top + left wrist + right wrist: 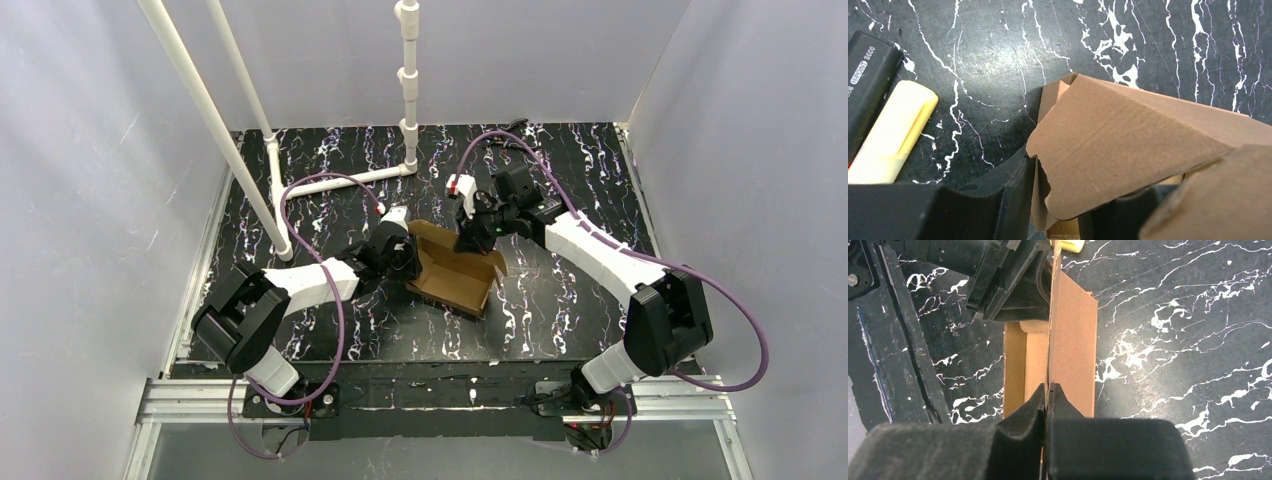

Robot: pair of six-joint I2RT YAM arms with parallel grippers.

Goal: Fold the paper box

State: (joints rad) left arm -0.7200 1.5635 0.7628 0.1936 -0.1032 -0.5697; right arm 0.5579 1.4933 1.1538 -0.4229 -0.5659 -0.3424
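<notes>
Item: paper box point(455, 272), brown die-cut cardboard, part-erected and open-topped, resting on the black marbled table point(560, 300). Handling, by judgement: light, thin, stiff along panels, yielding at scored creases, easily crushed or slid; best held by a wall edge near a crease. Right gripper point(1047, 395), at the box's far right wall: fingers closed flat on that upright panel, forearm angling down to it from the right. Left gripper point(1058, 200), at the box's left end: fingers narrowly apart astride a folded flap, firm pinch not determinable; forearm low, reaching in from the box's near left.
</notes>
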